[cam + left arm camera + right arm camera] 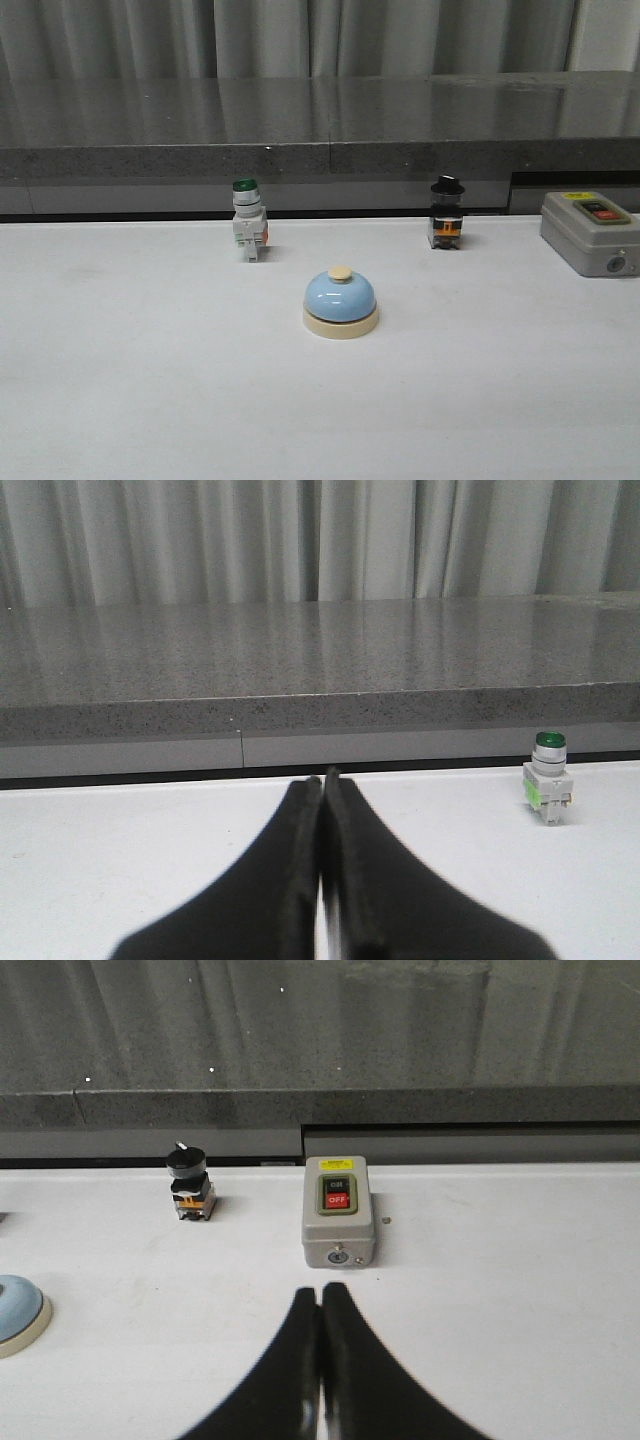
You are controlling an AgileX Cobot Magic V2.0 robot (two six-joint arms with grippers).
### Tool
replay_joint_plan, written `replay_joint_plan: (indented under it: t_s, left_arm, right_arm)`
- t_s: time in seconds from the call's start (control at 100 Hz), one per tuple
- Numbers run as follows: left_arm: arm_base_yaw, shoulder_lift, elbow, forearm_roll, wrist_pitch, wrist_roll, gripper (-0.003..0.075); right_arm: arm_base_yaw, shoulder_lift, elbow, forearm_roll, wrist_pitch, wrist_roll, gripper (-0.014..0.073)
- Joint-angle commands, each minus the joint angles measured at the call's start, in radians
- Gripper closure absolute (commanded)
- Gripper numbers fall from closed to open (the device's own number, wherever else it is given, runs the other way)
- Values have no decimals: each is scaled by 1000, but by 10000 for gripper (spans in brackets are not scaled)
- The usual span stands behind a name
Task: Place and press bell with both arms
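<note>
The bell (341,302) stands upright on the white table (130,380), near the middle of the front view. It has a light-blue dome, a cream round base and a cream button on top. Nothing touches it. In my right wrist view only its edge (20,1313) shows at the frame border.

Behind the bell and to its left stands a green-capped white push-button switch (248,220), also visible in my left wrist view (547,778). Behind the bell and to its right stands a black-knobbed selector switch (446,212) with an orange band, seen also from my right wrist (189,1184). Further right, at the table's edge, lies a grey control box (591,232) with one red and one black button (338,1225).

My left gripper (322,780) is closed, fingers pressed together, holding nothing. My right gripper (320,1290) is likewise closed and empty. Both hang over bare table, well apart from the bell. Neither arm appears in the front view.
</note>
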State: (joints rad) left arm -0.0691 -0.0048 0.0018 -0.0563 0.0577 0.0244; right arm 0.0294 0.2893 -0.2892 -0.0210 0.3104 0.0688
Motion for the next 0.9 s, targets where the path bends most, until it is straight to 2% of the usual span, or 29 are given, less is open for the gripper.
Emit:
replay_joint_plan:
  t_s: [0.0,0.28,0.44,0.89]
  left_arm:
    - [2,-29,40,-2,-86,-10,741]
    - [2,-29,40,-2,-86,-10,741]
    - [2,-29,40,-2,-86,-10,741]
    - [2,-29,40,-2,-86,-10,741]
  right_arm:
    - [-5,119,-96,-10,-57,-5,654]
    - [39,489,-352,5,59,-6,654]
    - [139,698,-523,6,138,-6,654]
    - [438,1245,-1022,6,476,-34,654]
